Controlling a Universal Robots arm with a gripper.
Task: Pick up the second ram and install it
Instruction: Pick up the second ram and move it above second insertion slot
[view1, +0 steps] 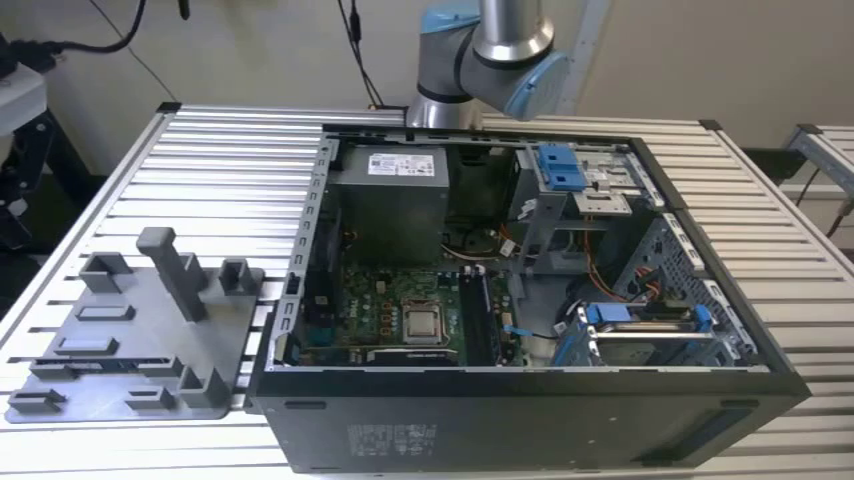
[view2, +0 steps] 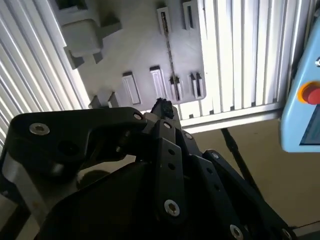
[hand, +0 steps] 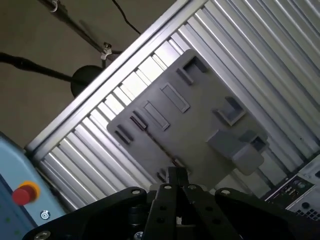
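Note:
The second ram (view1: 94, 364) is a thin dark stick lying on edge in the grey tray (view1: 134, 330), near the tray's front at the exterior view's left. In both wrist views it reads as a narrow dark line across the tray: ram (view2: 168, 47), ram (hand: 152, 140). My gripper (view2: 162, 107) hangs high above the tray's edge, its black fingers drawn together to one tip with nothing between them. In the first wrist view the gripper (hand: 176, 174) points down at the tray (hand: 200, 115). The arm's upper joints (view1: 487, 60) stand behind the computer case.
An open black computer case (view1: 534, 400) lies on the slatted table (view1: 227, 170), showing the green motherboard (view1: 400, 310) with long black sockets (view1: 470, 315). Tall grey blocks (view1: 174, 270) rise from the tray. A pendant's red button (view2: 311, 93) sits off the table's edge.

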